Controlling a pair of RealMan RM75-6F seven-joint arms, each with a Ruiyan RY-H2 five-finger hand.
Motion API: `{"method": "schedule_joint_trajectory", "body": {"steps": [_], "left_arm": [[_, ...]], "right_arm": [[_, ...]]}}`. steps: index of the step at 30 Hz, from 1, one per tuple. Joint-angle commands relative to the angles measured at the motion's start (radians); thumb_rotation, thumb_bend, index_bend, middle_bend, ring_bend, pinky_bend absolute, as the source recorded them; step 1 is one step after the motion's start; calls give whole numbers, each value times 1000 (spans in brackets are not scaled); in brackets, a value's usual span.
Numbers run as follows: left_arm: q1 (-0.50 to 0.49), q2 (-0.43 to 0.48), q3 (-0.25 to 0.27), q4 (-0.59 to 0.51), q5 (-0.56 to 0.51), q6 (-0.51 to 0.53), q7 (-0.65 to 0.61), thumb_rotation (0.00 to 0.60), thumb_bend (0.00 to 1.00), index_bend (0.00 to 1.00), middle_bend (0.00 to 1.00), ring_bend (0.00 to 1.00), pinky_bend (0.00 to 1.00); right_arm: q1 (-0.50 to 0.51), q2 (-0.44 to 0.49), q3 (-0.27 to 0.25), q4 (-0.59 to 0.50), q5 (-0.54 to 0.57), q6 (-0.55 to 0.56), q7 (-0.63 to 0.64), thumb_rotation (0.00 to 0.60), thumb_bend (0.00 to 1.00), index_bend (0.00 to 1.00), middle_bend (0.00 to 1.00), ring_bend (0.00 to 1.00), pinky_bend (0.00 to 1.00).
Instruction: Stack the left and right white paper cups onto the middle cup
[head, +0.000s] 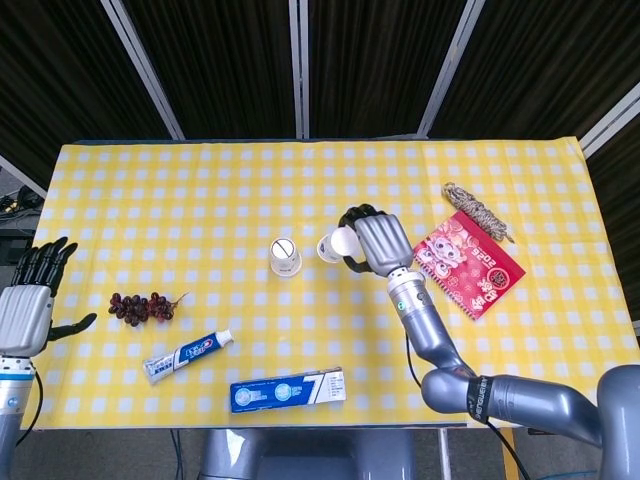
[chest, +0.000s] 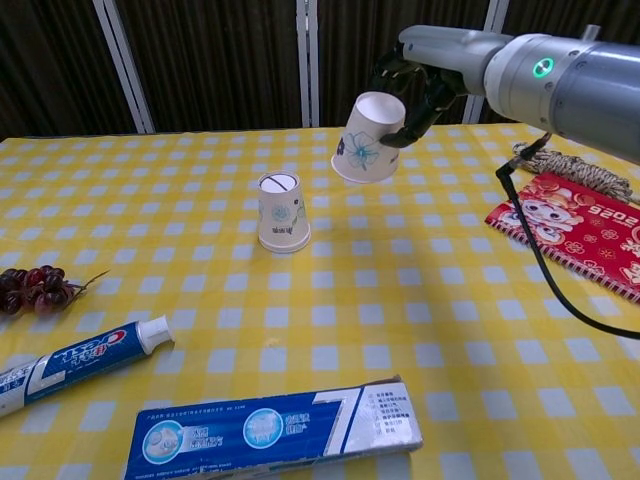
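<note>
My right hand (head: 372, 240) (chest: 412, 84) grips a white paper cup with a blue flower print (chest: 366, 138) (head: 337, 245), upside down and tilted, in the air above the table. It hangs just right of and higher than the middle cup (chest: 282, 212) (head: 285, 256), which stands upside down on the yellow checked cloth. My left hand (head: 32, 302) is at the far left edge in the head view, fingers spread, holding nothing. No third cup shows apart from these two.
A bunch of dark grapes (head: 140, 307) (chest: 38, 287) lies at the left. A toothpaste tube (head: 187, 355) (chest: 75, 360) and a blue toothpaste box (head: 288, 389) (chest: 272, 432) lie near the front edge. A red booklet (head: 468, 265) (chest: 576, 227) and a coil of rope (head: 477, 211) (chest: 568, 167) lie at the right.
</note>
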Motion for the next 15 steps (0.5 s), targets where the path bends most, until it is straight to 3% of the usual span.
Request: {"method": "schedule_joint_trajectory", "body": {"steps": [1, 15], "left_arm": [[-1, 0, -1, 2, 1, -9, -4, 600, 106, 53, 0, 0, 0], [-6, 6, -18, 24, -24, -54, -39, 600, 106, 55, 0, 0, 0]], "right_arm": [[25, -19, 14, -6, 7, 14, -16, 600, 215, 433, 273, 212, 392], [122, -156, 23, 135, 49, -13, -7, 600, 215, 432, 272, 212, 392]]}}
